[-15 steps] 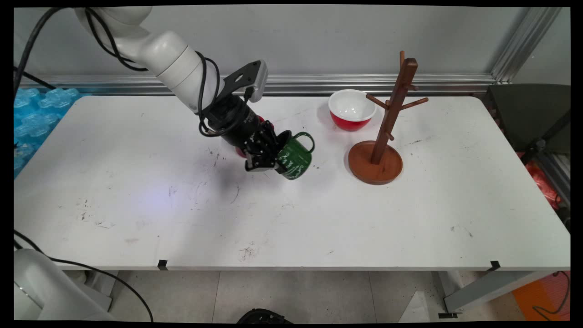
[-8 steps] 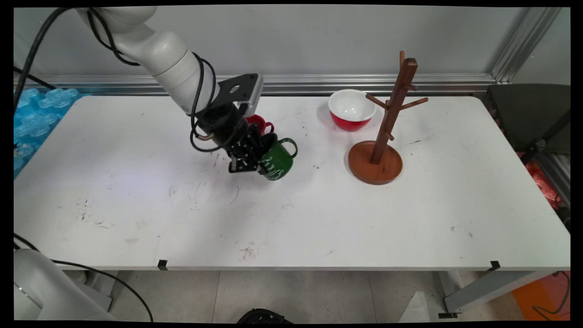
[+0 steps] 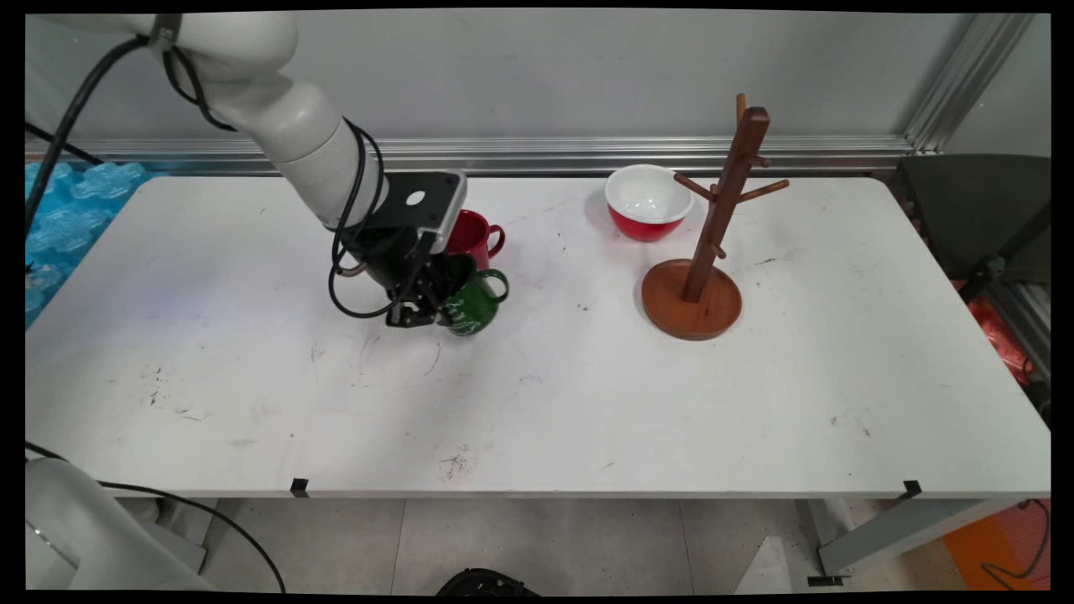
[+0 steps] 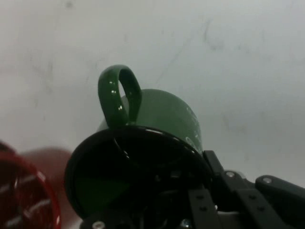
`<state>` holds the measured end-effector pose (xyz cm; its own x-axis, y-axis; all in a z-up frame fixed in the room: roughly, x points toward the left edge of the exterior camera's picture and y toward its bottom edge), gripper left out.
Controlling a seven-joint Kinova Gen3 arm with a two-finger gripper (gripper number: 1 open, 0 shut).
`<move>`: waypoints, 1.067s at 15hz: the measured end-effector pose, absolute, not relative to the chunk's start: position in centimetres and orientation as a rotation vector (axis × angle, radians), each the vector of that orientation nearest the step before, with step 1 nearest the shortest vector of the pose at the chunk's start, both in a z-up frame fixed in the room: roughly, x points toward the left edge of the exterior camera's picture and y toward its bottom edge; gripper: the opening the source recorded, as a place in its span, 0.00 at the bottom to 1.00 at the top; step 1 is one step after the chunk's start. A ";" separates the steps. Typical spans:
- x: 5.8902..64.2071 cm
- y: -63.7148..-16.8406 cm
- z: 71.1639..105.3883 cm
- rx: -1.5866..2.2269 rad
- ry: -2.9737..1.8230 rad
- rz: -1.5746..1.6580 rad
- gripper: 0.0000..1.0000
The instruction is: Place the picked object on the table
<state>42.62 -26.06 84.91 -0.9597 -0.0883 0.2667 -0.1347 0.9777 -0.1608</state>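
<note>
My gripper (image 3: 430,309) is shut on the rim of a green mug (image 3: 471,304) with white lettering. It holds the mug low over the white table (image 3: 587,394), nearly upright, handle to the right. In the hand view the green mug (image 4: 157,124) fills the lower middle, its dark opening toward the camera and its handle pointing up. One finger is inside the mug, the other outside its wall. A red mug (image 3: 471,237) stands on the table just behind it, and the red mug's rim (image 4: 28,195) shows at the hand view's lower left.
A red bowl (image 3: 648,201), white inside, sits at the back of the table. A wooden mug tree (image 3: 705,252) with several pegs stands on its round base to the right of the mugs. Blue plastic pieces (image 3: 59,210) lie beyond the table's left edge.
The arm has carried the green mug to the left and downward, turning it from tilted to nearly upright. The red mug behind it has come into clearer view.
</note>
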 end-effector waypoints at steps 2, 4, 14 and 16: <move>42.8 -26.0 84.5 0.161 -2.890 0.281 0.00; 43.0 -26.0 84.2 0.158 -2.912 0.305 0.00; 42.6 -25.4 82.2 0.181 -2.988 0.372 0.00; 42.3 -25.1 81.9 0.190 -2.995 0.374 0.00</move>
<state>42.31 -25.14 81.90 -0.9852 -0.1098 0.1314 -0.1388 0.9616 -0.2366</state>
